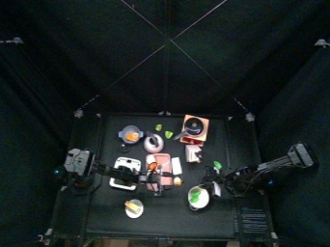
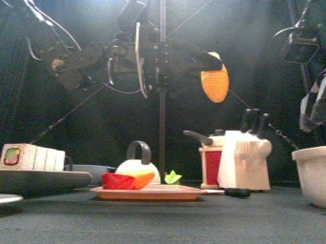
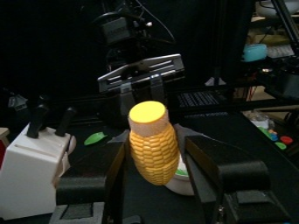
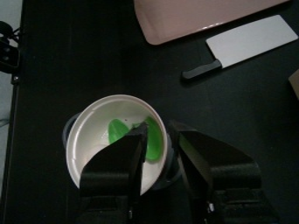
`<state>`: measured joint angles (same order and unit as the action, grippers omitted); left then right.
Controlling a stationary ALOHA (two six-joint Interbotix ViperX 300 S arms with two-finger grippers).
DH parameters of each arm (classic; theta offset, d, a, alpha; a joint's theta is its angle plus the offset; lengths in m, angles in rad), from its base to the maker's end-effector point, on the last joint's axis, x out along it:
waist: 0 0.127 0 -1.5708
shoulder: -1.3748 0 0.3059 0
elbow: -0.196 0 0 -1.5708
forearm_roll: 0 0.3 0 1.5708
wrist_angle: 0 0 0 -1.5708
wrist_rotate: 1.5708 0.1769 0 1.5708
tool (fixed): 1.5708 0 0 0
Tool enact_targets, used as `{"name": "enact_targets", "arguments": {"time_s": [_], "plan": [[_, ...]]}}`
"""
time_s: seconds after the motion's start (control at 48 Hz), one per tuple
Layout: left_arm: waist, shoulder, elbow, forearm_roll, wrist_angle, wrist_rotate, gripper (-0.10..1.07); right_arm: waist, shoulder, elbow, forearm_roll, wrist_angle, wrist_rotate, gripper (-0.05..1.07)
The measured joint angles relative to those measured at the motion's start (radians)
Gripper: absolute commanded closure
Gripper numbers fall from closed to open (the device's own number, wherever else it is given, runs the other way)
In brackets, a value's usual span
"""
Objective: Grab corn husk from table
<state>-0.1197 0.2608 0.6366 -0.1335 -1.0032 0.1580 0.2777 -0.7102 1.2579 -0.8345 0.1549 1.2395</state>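
Note:
Small light-green corn husk scraps lie on the black table (image 1: 103, 207): two near the back (image 1: 129, 129) (image 1: 162, 128) and one towards the right (image 1: 217, 166). One scrap shows in the left wrist view (image 3: 93, 137) beside a white knife block (image 3: 35, 171). My left gripper (image 3: 152, 153) is shut on a yellow corn cob (image 3: 152, 131), which hangs high in the front view (image 2: 215, 81). My right gripper (image 4: 160, 140) is open just above a white-rimmed bowl (image 4: 87, 144) holding green pieces (image 4: 115, 130).
A cleaver (image 4: 239, 45) and a pink board (image 4: 198, 17) lie beyond the bowl. A plate with red and orange food (image 2: 140, 193), a knife block (image 2: 242, 157) and a box (image 2: 32, 157) stand near the middle of the table. Several items crowd the table's middle (image 1: 161, 164).

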Motion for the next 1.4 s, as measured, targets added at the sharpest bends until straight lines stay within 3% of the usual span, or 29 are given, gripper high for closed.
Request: {"name": "enact_targets", "arguments": {"time_s": [0.208, 0.438, 0.771, 0.938, 1.125, 1.396], "plan": [[0.005, 0.000, -0.002, -0.046, 0.000, 0.002, 0.31, -0.015, -0.014, -0.061, 0.066, 0.112, 0.006, 0.34], [0.017, 0.000, 0.014, -0.107, 0.000, 0.012, 0.31, -0.028, -0.025, -0.189, 0.138, 0.330, 0.003, 0.34], [0.020, 0.000, 0.046, -0.137, 0.000, 0.012, 0.31, 0.040, -0.025, -0.316, 0.350, 0.712, 0.014, 0.34], [0.005, 0.000, 0.048, -0.140, 0.000, 0.012, 0.31, 0.040, 0.002, -0.278, 0.391, 0.769, 0.002, 0.34], [-0.014, 0.000, 0.049, -0.144, 0.000, 0.014, 0.31, 0.029, -0.009, -0.169, 0.397, 0.781, 0.008, 0.34], [-0.015, 0.000, 0.049, -0.144, 0.000, 0.012, 0.31, -0.101, -0.005, -0.041, 0.377, 0.738, 0.006, 0.34]]}}
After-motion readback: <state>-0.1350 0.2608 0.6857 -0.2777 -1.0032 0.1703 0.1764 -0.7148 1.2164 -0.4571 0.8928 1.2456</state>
